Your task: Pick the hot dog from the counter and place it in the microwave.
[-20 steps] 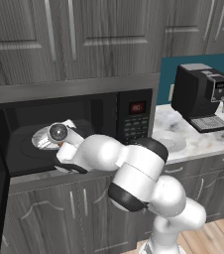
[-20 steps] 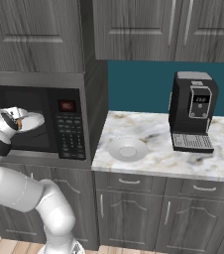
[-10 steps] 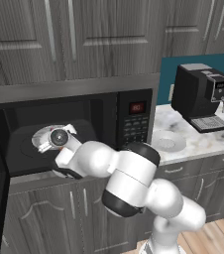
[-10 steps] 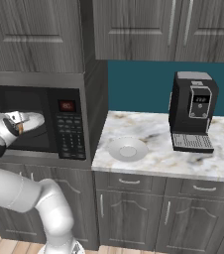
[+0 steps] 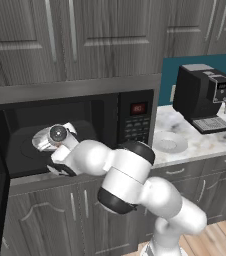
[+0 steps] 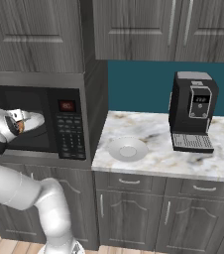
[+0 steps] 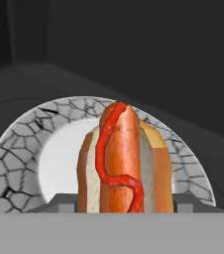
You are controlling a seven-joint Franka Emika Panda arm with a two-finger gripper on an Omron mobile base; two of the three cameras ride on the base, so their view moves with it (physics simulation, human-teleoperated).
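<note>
The end effector is clamped on the orange-red, tan-bunned hot dog, held above the black microwave's round white turntable plate, ready to set down.

Coffee machine: black, upright at the back of the desk against the teal wall panel. White saucer sits left of it, apart. Grey cabinets above, drawers below.

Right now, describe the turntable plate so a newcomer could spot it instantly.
Find the black built-in microwave left of the marble counter. Inside its dark cavity lies the round plate, under the hot dog that the gripper holds. Unlike the plain white dish on the counter, its rim has a grey cracked-mosaic pattern around a white centre.
</note>
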